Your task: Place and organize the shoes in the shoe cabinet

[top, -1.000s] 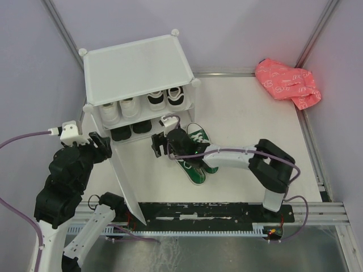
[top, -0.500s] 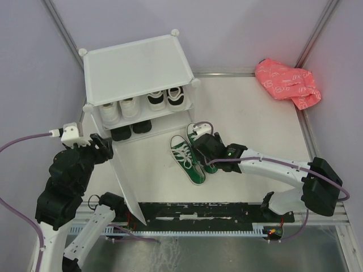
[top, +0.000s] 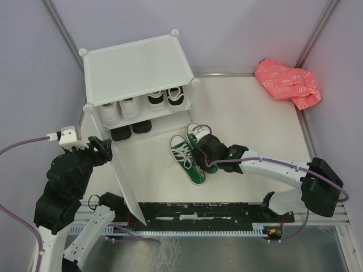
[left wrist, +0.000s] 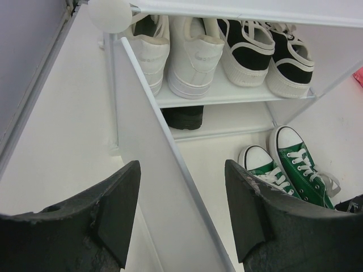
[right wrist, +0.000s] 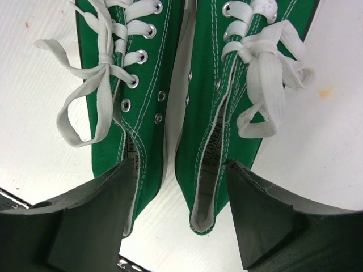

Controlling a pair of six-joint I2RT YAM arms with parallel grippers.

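The white shoe cabinet [top: 136, 65] stands at the back left with its door panel [top: 126, 181] swung open. White sneakers [left wrist: 181, 51] and black sneakers with white soles [left wrist: 266, 54] fill its upper shelf, and plain black shoes [top: 131, 130] sit below. A pair of green sneakers [top: 190, 161] lies on the table in front. My right gripper [right wrist: 177, 164] hangs open over their heels, one finger outside each shoe [right wrist: 227, 113]. My left gripper [left wrist: 182, 170] is open astride the door panel's [left wrist: 153, 170] edge, with a gap at the right finger.
A crumpled pink bag [top: 288, 84] lies at the back right corner. Metal rails line the table's right and rear edges. A black base plate [top: 215, 212] runs along the near edge between the arms.
My right arm has swung from the cabinet's lower shelf out to the green sneakers, and its jaws have narrowed. The left arm has barely shifted at the door.
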